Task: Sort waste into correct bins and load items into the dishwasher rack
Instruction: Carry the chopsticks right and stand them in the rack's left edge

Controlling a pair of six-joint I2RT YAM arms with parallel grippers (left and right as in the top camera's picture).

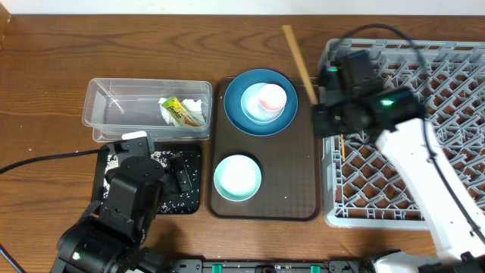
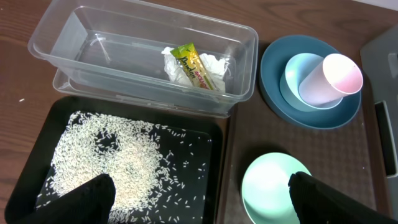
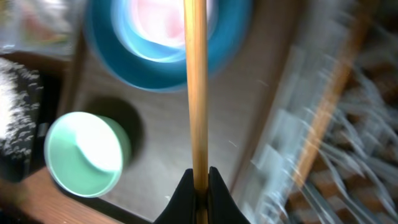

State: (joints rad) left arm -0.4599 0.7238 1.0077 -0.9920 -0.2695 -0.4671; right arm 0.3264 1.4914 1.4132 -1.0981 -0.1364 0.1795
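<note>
We are in the loading step. Our right claw [image 3: 199, 179] is clamped on a wooden chopstick [image 3: 198, 81], holding it over the right edge of the brown tray [image 1: 297, 176], just beside the grey rack [image 1: 455, 76]. The stick is long, thin and plain pale wood. Next, we judge, it should go right of the tray, over the rack, and be lowered flat so it does not slip through the lattice. Our left claw [image 2: 205, 202], fingers apart and empty, hovers left of the tray above the rice [image 2: 118, 168].
</note>
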